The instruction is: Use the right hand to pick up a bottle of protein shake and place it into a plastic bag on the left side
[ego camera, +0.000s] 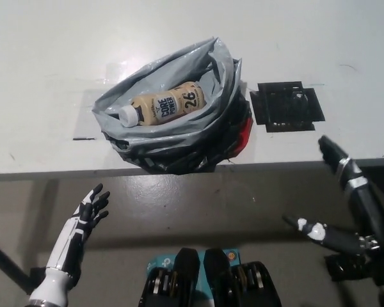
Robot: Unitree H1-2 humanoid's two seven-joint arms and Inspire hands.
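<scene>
A: Inside the plastic bag (173, 121), the protein shake bottle (161, 107) lies on its side, white cap toward pic left, label w/ "26" facing up.

B: Bag itself?

A: Grey outside, dark at the bunched lower folds, mouth wide open. Sits on the white counter (51, 64) near its front edge, roughly mid-frame. Bit of red shows at the bag's lower right side, can't tell what it is.

B: Anything else on the counter?

A: Black slotted tray-like thing (287, 106) just beside the bag, on its right, not touching as far as I can see. Short dark mark on the counter left of the bag.

B: Right hand?

A: Black right hand (342, 192) is at lower right, off the counter, below its front edge. Holding nothing, fingers spread wide: one reaches up to the counter edge, another points left w/ a white patch on it. Well apart from bag and bottle.

B: Left hand?

A: White left hand (89, 208) rests at lower left, below the counter edge, fingers apart and pointing up-right, empty. Nowhere near the bag.

B: Floor?

A: Grey-brown floor beneath, a dark frame piece at far lower right.
</scene>
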